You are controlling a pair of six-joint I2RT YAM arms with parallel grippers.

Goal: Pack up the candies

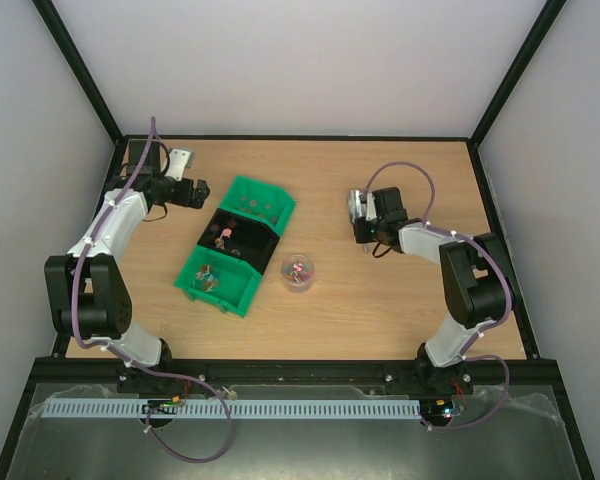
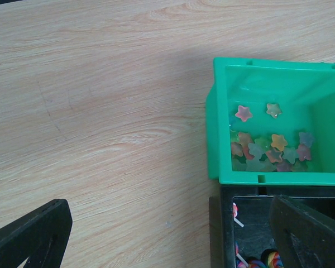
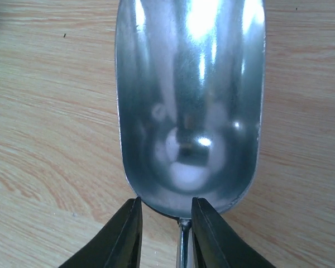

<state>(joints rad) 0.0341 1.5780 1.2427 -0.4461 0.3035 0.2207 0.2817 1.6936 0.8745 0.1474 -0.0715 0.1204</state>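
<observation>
The black bin (image 1: 242,222) stands between two green bins, and the candies (image 1: 223,237) lie inside it. A few more sit in the clear jar (image 1: 298,272), just right of the black bin and nearer the arm bases.

The left arm (image 1: 110,225) rises from its base, bends at the elbow and reaches to the far left of the black bin. The left gripper (image 2: 167,223) hangs there with its fingers spread wide and nothing between them, over bare table (image 1: 380,300). It is beside the far green bin (image 2: 268,72), which holds star-shaped pieces (image 2: 271,148).

The right arm (image 1: 465,270) folds inward at its elbow, well to the right of the black bin. The right gripper (image 3: 166,220) is open around the handle of the metal scoop (image 3: 190,100). The scoop's bowl is empty and low over the wood; whether it touches cannot be told.
</observation>
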